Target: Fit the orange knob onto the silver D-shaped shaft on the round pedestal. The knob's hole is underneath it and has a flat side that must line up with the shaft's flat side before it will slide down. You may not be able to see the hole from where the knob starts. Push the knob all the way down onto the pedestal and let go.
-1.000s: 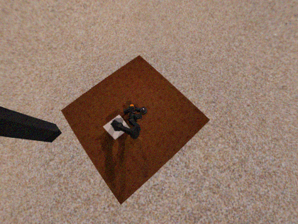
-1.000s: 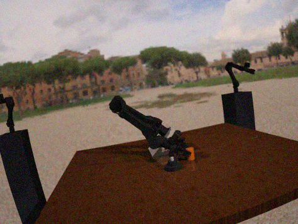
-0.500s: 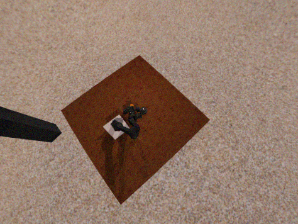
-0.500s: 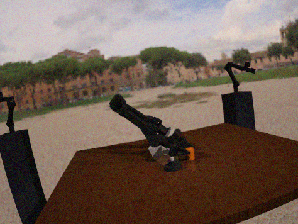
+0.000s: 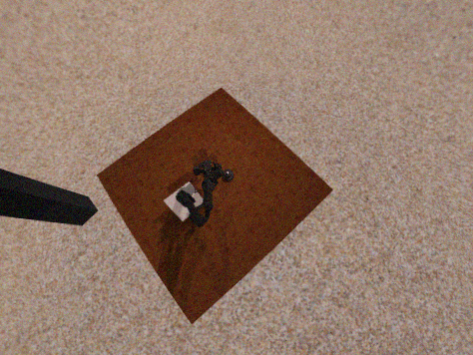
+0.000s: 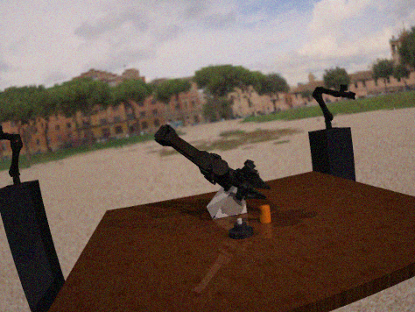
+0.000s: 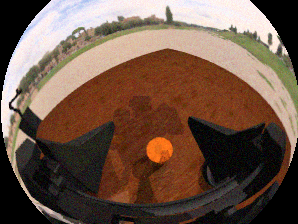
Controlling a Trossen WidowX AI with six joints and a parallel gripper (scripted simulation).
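The orange knob (image 6: 265, 214) (image 7: 159, 150) stands upright on the table; the wrist view shows its round top, and its hole is hidden underneath. In the top view the knob is hidden by the arm. The dark round pedestal (image 6: 241, 232) (image 5: 228, 175) stands beside the knob, apart from it. The silver shaft (image 6: 239, 221) sticks up bare from it; its flat side is too small to make out. My gripper (image 6: 266, 193) (image 7: 151, 120) is open and empty, above the knob, with a gap between the fingertips and the knob's top. In the wrist view the knob appears between the spread fingers.
A pale block (image 6: 225, 206) (image 5: 176, 201) is at the arm's base, behind the pedestal. The brown table (image 5: 259, 199) (image 6: 175, 263) has its edges well out from the knob. Black pillars (image 6: 26, 237) (image 6: 333, 151) with small arms on top stand beyond the table.
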